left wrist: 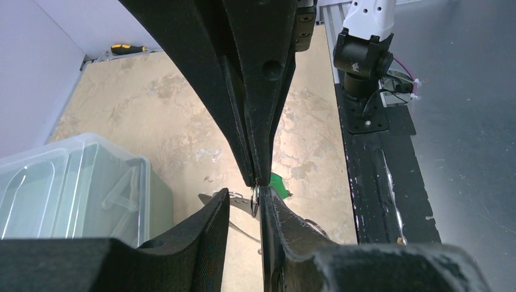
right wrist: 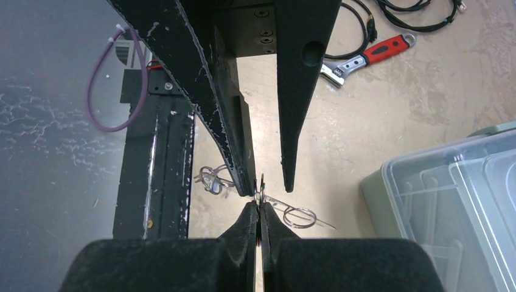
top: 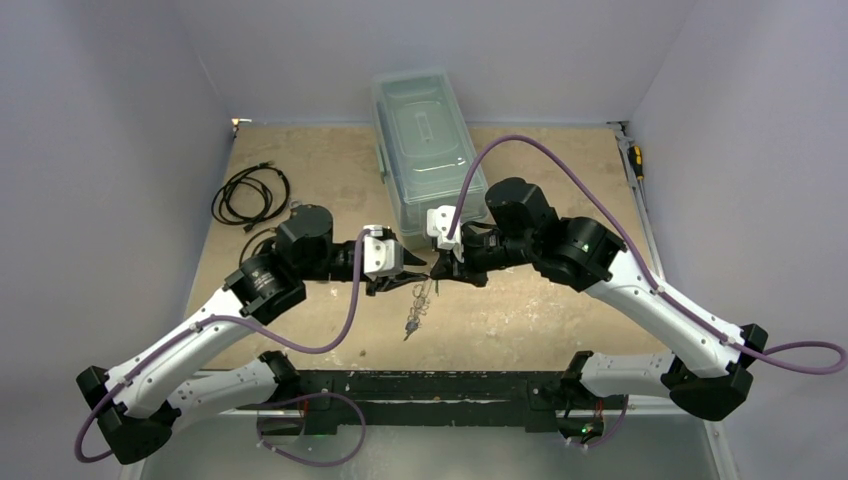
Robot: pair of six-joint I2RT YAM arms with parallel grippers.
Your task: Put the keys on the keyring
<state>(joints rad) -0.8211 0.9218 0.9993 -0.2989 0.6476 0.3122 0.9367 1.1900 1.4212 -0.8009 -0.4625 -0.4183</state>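
My two grippers meet tip to tip above the middle of the table. My right gripper is shut on a thin metal ring of the keyring. More wire rings hang off it, and the keyring dangles below the tips in the top view. My left gripper is open, its fingers astride the held ring, which lies close against its right finger. The green key shows just in front of the right gripper's tips. I cannot make out the blue key for sure.
A clear lidded plastic box stands just behind the grippers. Black coiled cables lie at the back left, with a red-handled wrench near them. A yellow-handled screwdriver lies at the right wall. A black rail runs along the near edge.
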